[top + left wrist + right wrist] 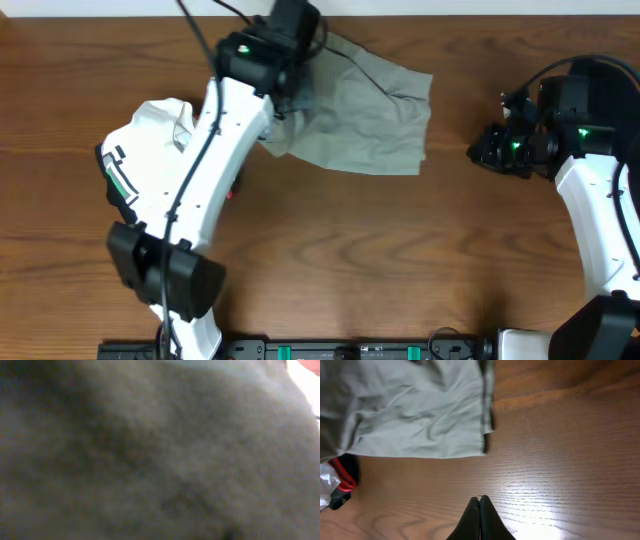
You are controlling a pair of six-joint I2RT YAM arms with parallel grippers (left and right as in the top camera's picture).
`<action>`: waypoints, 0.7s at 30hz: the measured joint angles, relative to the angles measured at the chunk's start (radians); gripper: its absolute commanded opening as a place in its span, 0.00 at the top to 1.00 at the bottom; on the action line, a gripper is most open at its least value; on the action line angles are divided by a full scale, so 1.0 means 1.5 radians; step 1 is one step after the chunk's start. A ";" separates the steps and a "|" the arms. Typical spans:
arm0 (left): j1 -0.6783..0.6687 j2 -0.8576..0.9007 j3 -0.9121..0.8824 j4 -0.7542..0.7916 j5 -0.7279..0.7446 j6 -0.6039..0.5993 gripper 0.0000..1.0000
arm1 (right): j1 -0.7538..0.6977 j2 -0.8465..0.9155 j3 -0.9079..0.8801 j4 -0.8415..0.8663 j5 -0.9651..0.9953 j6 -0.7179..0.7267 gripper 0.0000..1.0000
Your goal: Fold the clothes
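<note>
The left arm point(228, 128), in the left half of the overhead frame, has white shells, black joints and a thin black cable point(195, 165) along its length. The right arm point(600, 215), at the right edge, is white with a black wrist showing green lights. Its fingers point(471, 522) are black and tapered.

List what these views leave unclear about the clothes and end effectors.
- Overhead: the wrist housing hides the left end effector; its wrist view shows only blurred grey garment.
- Overhead: the left arm covers part of the white garment.
- Right wrist: the red-and-black object is cut off by the edge.
</note>
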 measured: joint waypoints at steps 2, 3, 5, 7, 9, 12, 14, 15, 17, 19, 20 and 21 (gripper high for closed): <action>-0.016 0.020 0.000 0.007 0.000 0.005 0.90 | 0.000 0.000 0.000 0.000 0.000 0.000 0.99; -0.023 0.031 0.000 0.006 0.000 0.006 0.90 | 0.000 0.000 0.000 0.000 0.000 0.000 0.99; -0.035 0.053 0.000 -0.001 0.001 0.007 0.90 | 0.000 0.000 0.000 0.000 0.000 0.000 0.99; -0.042 0.069 0.000 -0.023 0.005 0.007 0.91 | 0.000 0.000 0.000 0.003 0.000 -0.001 0.99; -0.042 0.071 0.000 -0.046 0.006 0.007 0.90 | 0.003 0.000 0.000 0.018 0.001 -0.008 0.99; -0.040 0.067 0.000 -0.070 0.007 0.007 0.90 | 0.022 0.002 -0.004 0.072 -0.001 -0.019 0.99; -0.040 0.067 0.000 -0.070 0.008 0.007 0.90 | 0.045 0.017 -0.008 0.128 -0.001 -0.024 0.99; -0.040 0.067 0.000 -0.069 0.008 0.007 0.90 | 0.060 0.027 -0.009 0.148 0.000 -0.026 0.99; -0.040 0.067 0.000 -0.067 0.008 0.007 0.90 | 0.089 0.069 -0.011 0.208 0.004 -0.030 0.99; -0.040 0.067 0.000 -0.067 0.008 0.007 0.90 | 0.108 0.114 -0.011 0.253 0.006 -0.031 0.99; -0.040 0.067 0.000 -0.068 0.008 0.007 0.90 | 0.114 0.139 -0.011 0.272 0.007 -0.031 0.99; -0.040 0.067 0.000 -0.068 0.008 0.007 0.90 | 0.118 0.165 -0.013 0.291 0.010 -0.028 0.99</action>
